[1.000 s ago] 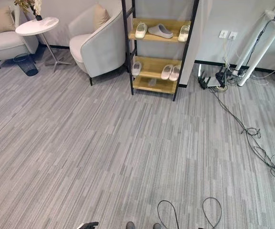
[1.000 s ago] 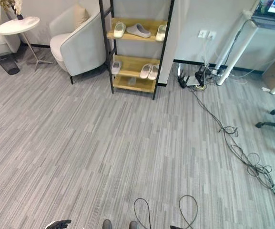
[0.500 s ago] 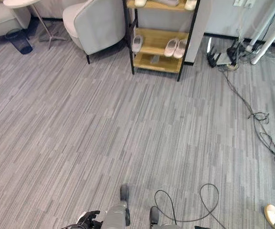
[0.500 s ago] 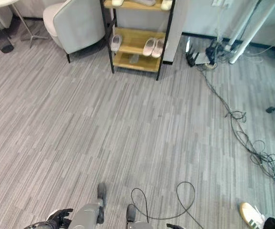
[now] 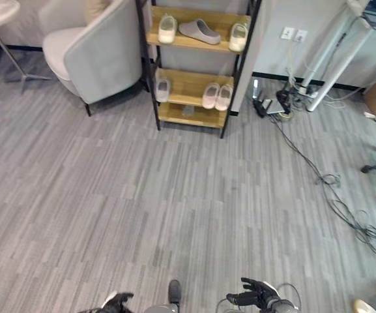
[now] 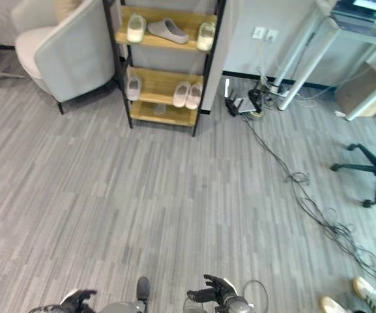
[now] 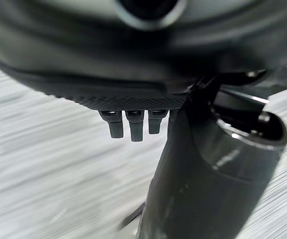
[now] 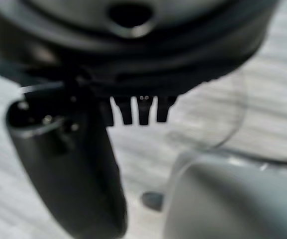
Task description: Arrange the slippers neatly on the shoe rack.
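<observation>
shoe rack (image 5: 194,72) stands well across the grey floor (image 5: 174,189), against the far wall beside an armchair (image 5: 90,52). top shelf: two cream slippers (image 5: 167,29) upright, a grey slipper (image 5: 199,30) lying crosswise between them. lower shelf: one pale slipper (image 5: 163,89) at the left post, a pale pair (image 5: 216,96) side by side. left hand (image 5: 116,302) and right hand (image 5: 258,295) hang low and empty — fingers loosely spread, gripping nothing (wrist views agree). judgement: step in hand is the approach; walk in square to the rack, clear of the floor cables (image 5: 331,182), then turn the grey slipper to match. no legible print anywhere.
</observation>
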